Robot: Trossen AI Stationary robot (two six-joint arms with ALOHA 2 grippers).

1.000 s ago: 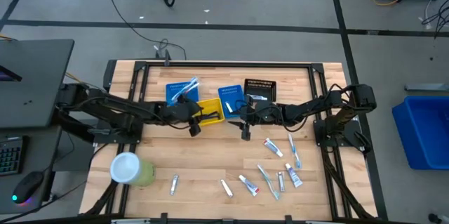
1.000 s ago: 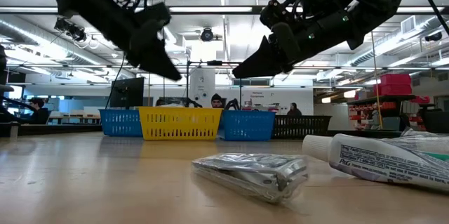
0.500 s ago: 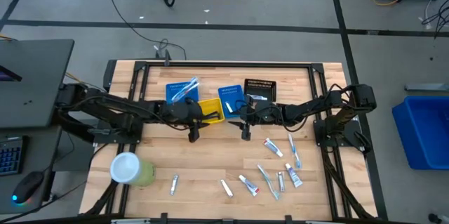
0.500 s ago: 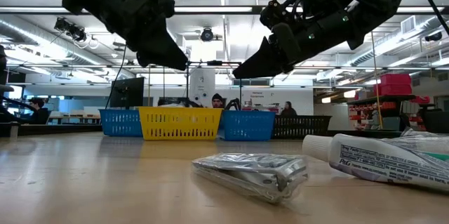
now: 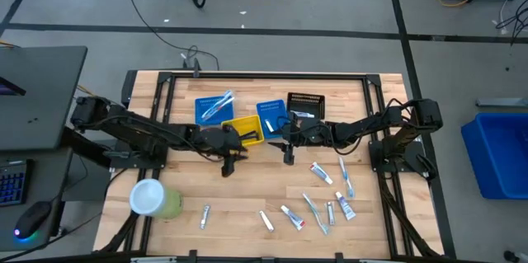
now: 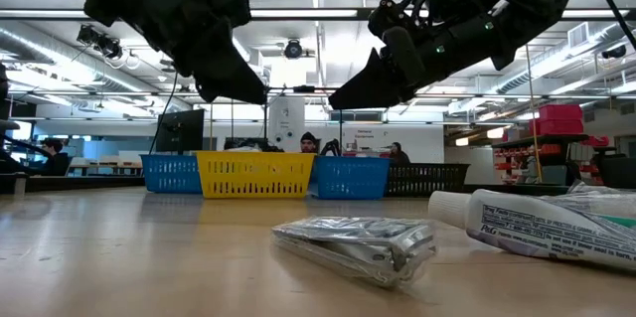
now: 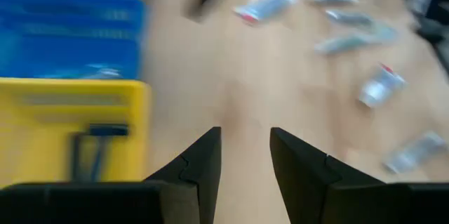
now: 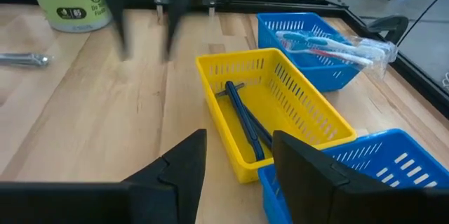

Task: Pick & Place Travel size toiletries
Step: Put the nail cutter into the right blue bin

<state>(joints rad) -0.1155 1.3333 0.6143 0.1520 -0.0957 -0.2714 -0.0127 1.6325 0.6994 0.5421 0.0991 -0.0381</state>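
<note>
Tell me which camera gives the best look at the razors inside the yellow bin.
The right wrist view: it looks down into the yellow bin, where the dark blue razors lie lengthwise. The left wrist view shows one razor, blurred. The high view shows the bin too small to tell. The low view shows only its mesh wall.
</note>
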